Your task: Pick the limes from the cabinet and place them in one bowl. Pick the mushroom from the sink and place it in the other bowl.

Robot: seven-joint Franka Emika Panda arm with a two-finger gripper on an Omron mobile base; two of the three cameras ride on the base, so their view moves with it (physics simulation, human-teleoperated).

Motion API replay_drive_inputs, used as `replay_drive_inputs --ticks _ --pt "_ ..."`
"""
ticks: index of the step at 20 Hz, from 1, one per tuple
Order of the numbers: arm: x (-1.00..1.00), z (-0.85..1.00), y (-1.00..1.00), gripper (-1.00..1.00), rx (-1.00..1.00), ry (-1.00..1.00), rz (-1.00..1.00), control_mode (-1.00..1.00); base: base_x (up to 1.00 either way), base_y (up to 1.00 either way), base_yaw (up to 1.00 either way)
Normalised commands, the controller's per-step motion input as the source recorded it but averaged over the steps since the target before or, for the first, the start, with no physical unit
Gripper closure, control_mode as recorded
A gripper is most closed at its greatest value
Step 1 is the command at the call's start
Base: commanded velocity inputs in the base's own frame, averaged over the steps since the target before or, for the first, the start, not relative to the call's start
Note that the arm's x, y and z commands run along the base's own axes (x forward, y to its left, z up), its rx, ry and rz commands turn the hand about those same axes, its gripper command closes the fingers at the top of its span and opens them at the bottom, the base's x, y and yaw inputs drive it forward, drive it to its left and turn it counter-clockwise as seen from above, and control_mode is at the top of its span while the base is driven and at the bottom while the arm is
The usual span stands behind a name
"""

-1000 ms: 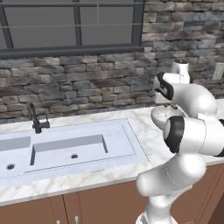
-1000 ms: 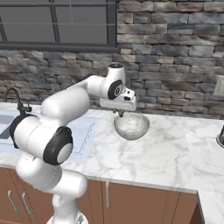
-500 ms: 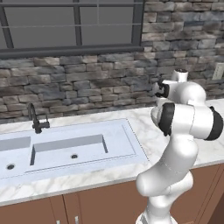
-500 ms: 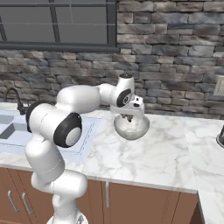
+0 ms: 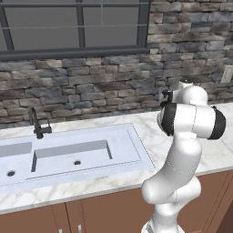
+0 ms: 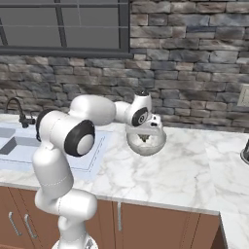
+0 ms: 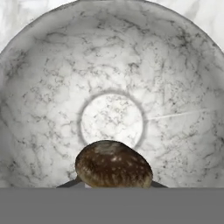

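One double sink left in white marble counter, stone wall and window behind, gripper clamped on mushroom over mottled grey bowl at right

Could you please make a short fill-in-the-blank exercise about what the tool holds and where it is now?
1. The tool is shut on a brown ____.
2. It hangs over a mottled grey ____.
3. That dish stands on the marble counter to the ____ of the sink in the right base view.

Missing words: mushroom; bowl; right
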Motion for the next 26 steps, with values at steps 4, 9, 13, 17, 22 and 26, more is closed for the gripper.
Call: replay_drive_inputs --ticks 4,9,13,17,22,26 --pt "0.0 -0.22 -0.11 1.0 0.04 0.0 0.01 -1.0 0.0 0.0 0.0" --pt "0.05 -0.09 -0.01 -1.0 0.02 0.0 0.04 -1.0 0.0 0.0 0.0" --pt "0.04 0.03 -0.01 -1.0 -0.01 0.0 0.03 -1.0 0.0 0.0 0.0" --pt "0.0 0.34 0.0 -1.0 -0.06 0.02 0.01 -1.0 0.0 0.0 0.0" --pt "-0.21 0.95 0.07 -1.0 0.05 0.02 0.0 -1.0 0.0 0.0 0.0" --pt "-0.32 0.7 0.49 -1.0 0.06 0.01 -0.01 -1.0 0.0 0.0 0.0"
